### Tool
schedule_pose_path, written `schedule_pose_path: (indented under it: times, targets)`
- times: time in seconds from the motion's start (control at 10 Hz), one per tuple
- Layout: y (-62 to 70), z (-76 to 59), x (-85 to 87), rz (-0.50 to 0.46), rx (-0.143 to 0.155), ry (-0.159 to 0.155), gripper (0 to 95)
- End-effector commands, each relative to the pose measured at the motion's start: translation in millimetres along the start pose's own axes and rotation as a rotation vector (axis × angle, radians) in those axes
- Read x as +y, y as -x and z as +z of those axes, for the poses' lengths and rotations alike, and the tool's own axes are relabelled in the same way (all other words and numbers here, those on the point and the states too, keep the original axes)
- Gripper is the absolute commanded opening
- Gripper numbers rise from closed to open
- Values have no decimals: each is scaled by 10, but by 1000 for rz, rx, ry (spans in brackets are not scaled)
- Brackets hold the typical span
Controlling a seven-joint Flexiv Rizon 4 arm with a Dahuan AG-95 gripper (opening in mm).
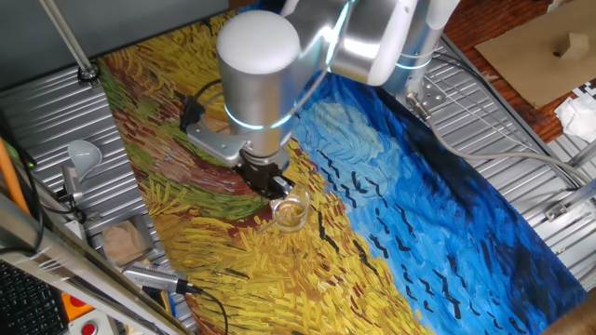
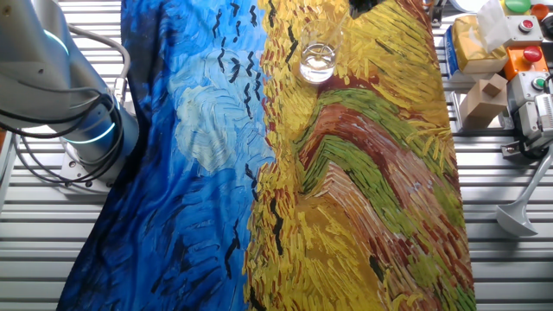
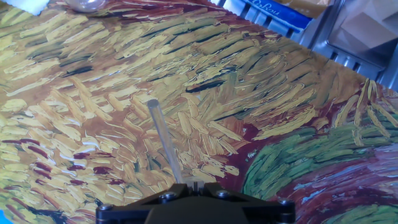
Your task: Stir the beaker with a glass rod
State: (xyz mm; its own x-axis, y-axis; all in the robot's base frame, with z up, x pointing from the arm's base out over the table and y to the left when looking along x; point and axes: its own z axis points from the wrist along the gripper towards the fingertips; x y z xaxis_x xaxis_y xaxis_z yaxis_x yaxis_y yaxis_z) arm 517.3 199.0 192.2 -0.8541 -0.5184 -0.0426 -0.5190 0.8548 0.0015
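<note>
The beaker (image 1: 291,212) is a small clear glass cylinder standing upright on the yellow part of the painted cloth; it also shows in the other fixed view (image 2: 318,56). My gripper (image 1: 267,179) hangs well above the cloth, just up and left of the beaker and beside it, not over its mouth. In the hand view the gripper (image 3: 194,185) is shut on a thin clear glass rod (image 3: 165,142). The rod points down toward the cloth and its tip is free above the yellow strokes. In the other fixed view only a dark bit of the gripper (image 2: 359,4) shows at the top edge.
A white funnel (image 1: 84,156) lies on the metal slats off the cloth's edge, also in the other fixed view (image 2: 518,216). Small cardboard boxes (image 2: 484,93) and an orange-grey device (image 2: 529,62) stand beside the cloth. The arm's base (image 2: 86,147) stands at the blue side.
</note>
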Motion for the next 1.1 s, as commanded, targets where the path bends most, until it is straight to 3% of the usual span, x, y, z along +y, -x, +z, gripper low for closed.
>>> schedule_pose_path:
  times: [0.1,0.5,0.9,1.1]
  targets:
    - [-84,-16,-177,-30,0,1,0]
    - [-317,-31,-649,-110,-4,4,0]
    - [-317,-31,-649,-89,-22,26,0]
    - [-317,-31,-649,-2,-28,27,0]
